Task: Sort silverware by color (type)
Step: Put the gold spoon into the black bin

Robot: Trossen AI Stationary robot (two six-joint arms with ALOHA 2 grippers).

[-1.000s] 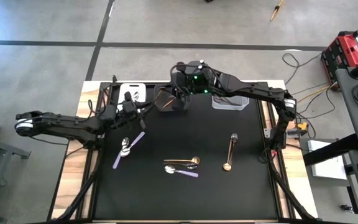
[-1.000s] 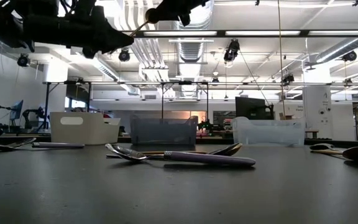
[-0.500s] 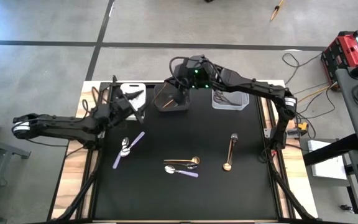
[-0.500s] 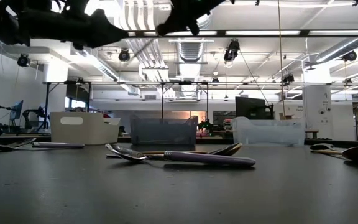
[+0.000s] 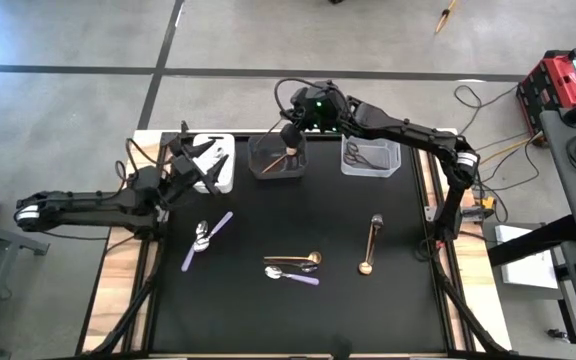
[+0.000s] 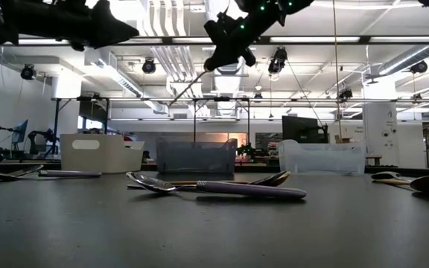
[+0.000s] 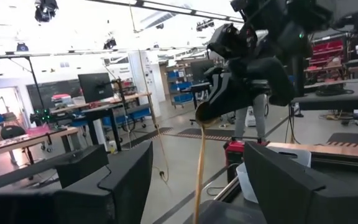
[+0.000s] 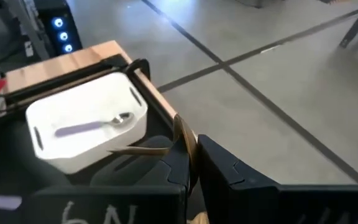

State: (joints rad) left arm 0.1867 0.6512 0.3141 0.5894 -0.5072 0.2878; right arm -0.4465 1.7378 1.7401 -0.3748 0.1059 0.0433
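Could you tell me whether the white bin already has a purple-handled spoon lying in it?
Yes, the right wrist view shows one purple-handled spoon lying flat inside the white bin.

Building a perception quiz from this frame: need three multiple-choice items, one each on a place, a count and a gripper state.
1. Where is the right gripper?
A. above the dark bin
B. above the clear bin
C. over the mat's near edge

2. How many bins line the far edge?
A. two
B. three
C. five

3. What state is the left gripper in?
A. shut on a purple spoon
B. shut, empty
C. open

Answers: 1 A, it hangs over the dark bin holding a gold utensil. 2 B, the white bin, dark and clear. 3 C, its fingers stand apart by the white bin.
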